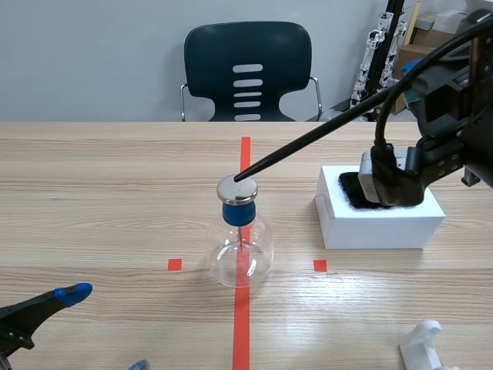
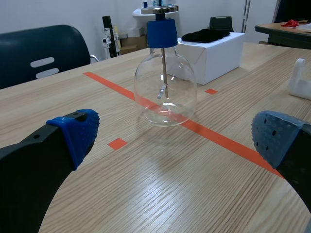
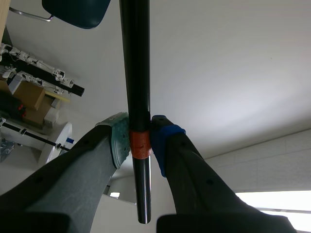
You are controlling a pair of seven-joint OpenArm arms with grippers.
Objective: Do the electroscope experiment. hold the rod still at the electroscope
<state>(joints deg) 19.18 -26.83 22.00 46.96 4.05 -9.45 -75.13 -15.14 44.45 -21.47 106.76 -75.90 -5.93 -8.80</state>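
The electroscope is a clear glass flask (image 1: 241, 250) with a blue stopper (image 1: 237, 213) and a round metal disc (image 1: 237, 190) on top, standing on the red centre tape. A long black rod (image 1: 308, 140) slants down from the right arm (image 1: 447, 108), and its tip rests on the disc. In the right wrist view my right gripper (image 3: 140, 141) is shut on the rod (image 3: 136, 73) at its orange-red band. My left gripper (image 2: 177, 141) stays open low at the near left, well short of the flask (image 2: 165, 92), with nothing between its blue pads (image 2: 77, 131).
A white box (image 1: 381, 223) carrying a black cloth (image 1: 349, 187) stands right of the flask, under the right arm. A white plastic piece (image 1: 424, 347) lies at the near right edge. A dark chair (image 1: 246, 69) stands behind the table.
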